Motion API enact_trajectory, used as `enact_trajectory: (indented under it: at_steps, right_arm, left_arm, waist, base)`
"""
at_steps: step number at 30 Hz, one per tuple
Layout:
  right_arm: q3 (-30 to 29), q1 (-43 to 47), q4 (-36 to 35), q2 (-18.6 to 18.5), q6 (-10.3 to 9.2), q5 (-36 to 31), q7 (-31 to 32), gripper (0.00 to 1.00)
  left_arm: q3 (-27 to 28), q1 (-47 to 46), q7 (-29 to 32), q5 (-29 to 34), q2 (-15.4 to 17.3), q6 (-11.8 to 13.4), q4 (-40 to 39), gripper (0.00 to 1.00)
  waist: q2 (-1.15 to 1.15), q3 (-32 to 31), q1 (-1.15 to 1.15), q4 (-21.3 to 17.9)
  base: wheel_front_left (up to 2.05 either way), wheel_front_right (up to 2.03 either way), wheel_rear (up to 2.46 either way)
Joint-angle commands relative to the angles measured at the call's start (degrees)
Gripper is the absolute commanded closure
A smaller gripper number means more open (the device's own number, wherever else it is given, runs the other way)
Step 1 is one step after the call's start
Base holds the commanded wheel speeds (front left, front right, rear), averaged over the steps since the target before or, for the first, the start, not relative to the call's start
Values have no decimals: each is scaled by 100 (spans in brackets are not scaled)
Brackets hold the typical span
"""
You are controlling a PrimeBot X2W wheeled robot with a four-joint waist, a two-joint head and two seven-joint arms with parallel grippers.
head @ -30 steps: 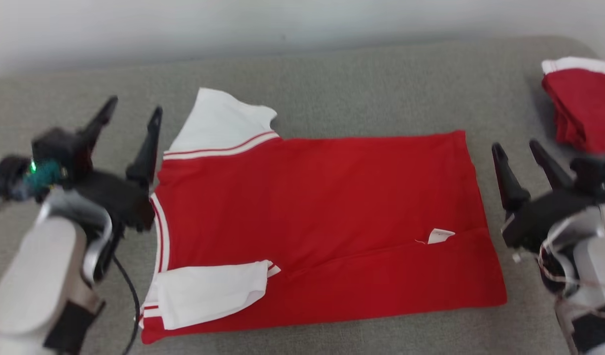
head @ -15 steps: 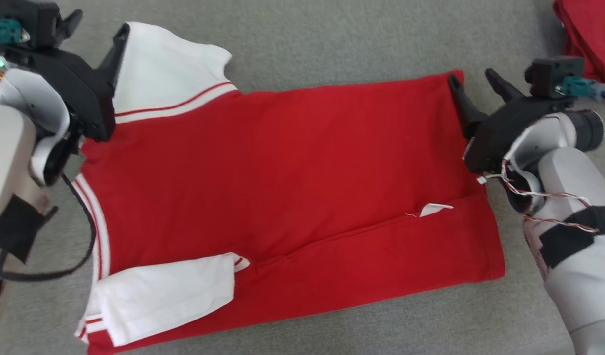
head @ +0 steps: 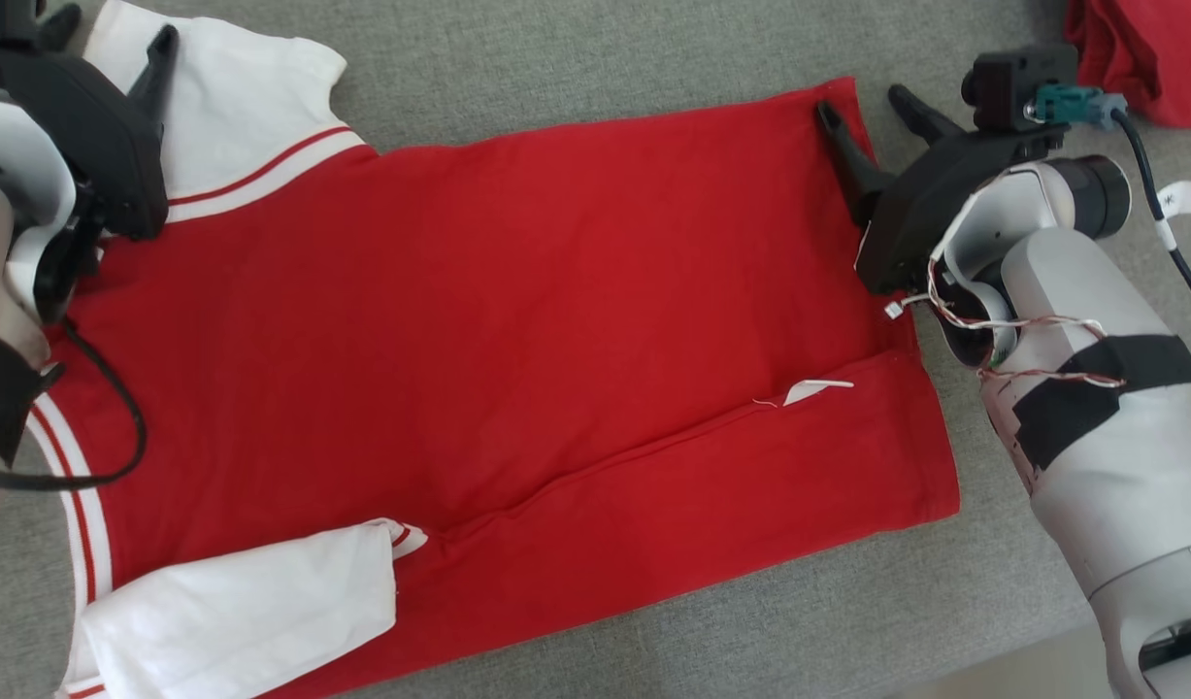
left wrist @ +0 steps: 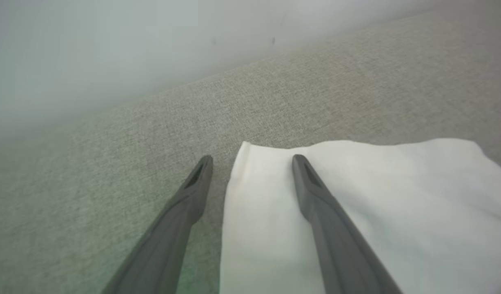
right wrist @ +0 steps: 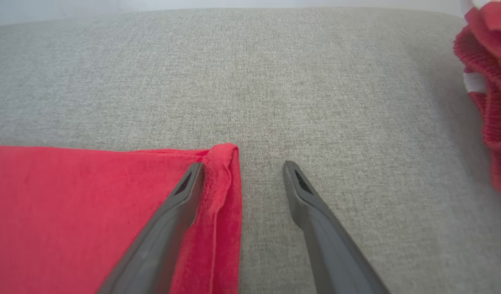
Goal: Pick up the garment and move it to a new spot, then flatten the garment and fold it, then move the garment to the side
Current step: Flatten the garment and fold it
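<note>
- the garment (head: 508,291), a red shirt with white sleeves, lies spread flat in the middle of the grey upholstered surface (head: 595,58), collar end toward the robot's left and hem toward its right.
- its near long edge looks turned over onto the body, and the near sleeve (head: 246,602) is tucked in on top; judging by this, the fold is partly done.
- the left gripper (head: 117,24) has its fingers apart and straddles the outer edge of the far sleeve (left wrist: 356,196), one finger over white cloth and one over the bare surface.
- the right gripper (head: 859,100), also spread, straddles the far hem corner (right wrist: 223,157) the same way.
- holding nothing, the two appear set to pinch both far corners and bring that edge over evenly.
- a second red garment (head: 1139,58) sits bunched at the far right, well apart.
- a small white label (head: 813,390) pokes out at the fold line; no writing is readable on it.
- a white tag (head: 1177,199) on the right arm's cable bears a dark mark too small to read.
</note>
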Motion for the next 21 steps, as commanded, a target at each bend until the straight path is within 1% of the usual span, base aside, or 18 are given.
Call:
enact_trajectory:
  at_steps: [1, 2, 3, 7, 12, 13, 17, 21]
  right_arm:
    - [70, -22, 129, -1, -16, 54, 29, 59]
    - [113, -55, 198, -12, -16, 82, 38, 74]
    - [147, -84, 248, -20, -16, 104, 28, 100]
    - [228, -146, 448, -88, -17, 255, -36, 100]
    - [308, -264, 561, -246, -17, 309, -448, 100]
    - [308, -264, 561, -246, -17, 309, -448, 100]
    - [391, -143, 652, -332, -17, 395, -813, 100]
    - [491, 120, 630, -480, -17, 496, -1204, 100]
  left_arm:
    - [-53, -30, 33, -115, -69, 13, 117, 12]
    - [-83, -59, 30, -125, -90, 13, 171, 53]
    - [-115, -86, 16, -136, -110, 13, 207, 100]
    - [-186, -114, -123, -357, -213, 13, 217, 100]
    - [-141, -148, -613, -671, -347, 13, 96, 100]
    - [-141, -148, -613, -671, -347, 13, 96, 100]
    - [-230, 37, -1059, -909, -412, 13, -179, 100]
    - [-342, 317, -1483, -1122, -368, 13, -582, 100]
  waist:
    - [-1, 30, 0, 5]
    - [-1, 27, 0, 28]
    - [-1, 21, 0, 51]
    - [-1, -55, 0, 183]
    - [-1, -253, 0, 359]
    - [-1, -253, 0, 359]
    - [-1, -511, 0, 527]
    - [-1, -780, 0, 698]
  base:
    - [0, 0, 0]
    - [0, 0, 0]
    - [0, 0, 0]
    - [0, 0, 0]
    - [0, 0, 0]
    - [0, 0, 0]
    - [0, 0, 0]
    - [0, 0, 0]
